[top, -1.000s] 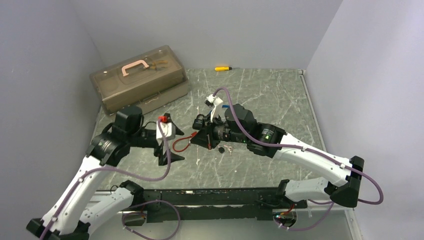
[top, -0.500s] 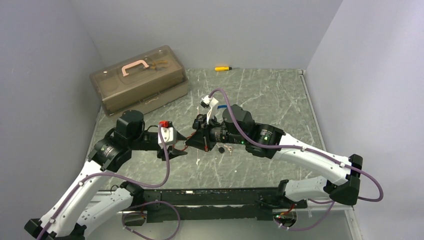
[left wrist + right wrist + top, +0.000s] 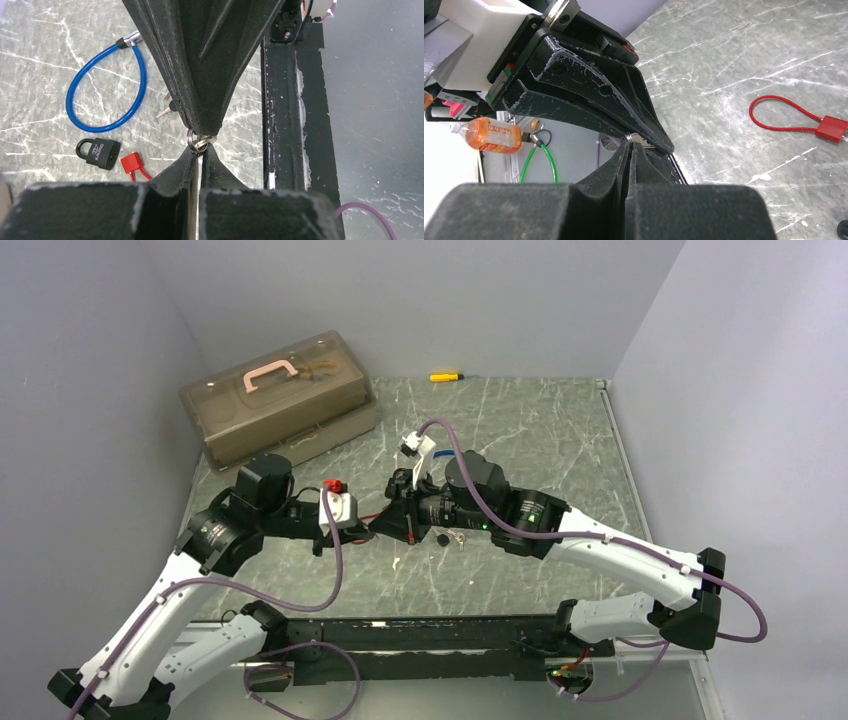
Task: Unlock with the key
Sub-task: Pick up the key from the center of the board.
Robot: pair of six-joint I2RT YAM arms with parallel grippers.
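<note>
Tip to tip above grey marbled worktop: left claw and right claw, both pinched shut on small silver ringed key.

Grey marbled table: brown toolbox far left, yellow screwdriver at back; mid-table, blue cable lock, black padlock (shackle shut), red cable lock.

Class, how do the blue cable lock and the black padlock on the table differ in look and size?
The blue cable lock has a long blue loop with a silver end; the black padlock has a short black shackle on a boxy body. The cable lock spreads far wider than the padlock. The padlock bears white lettering; the cable lock shows none. Both lie flat on the table.
</note>
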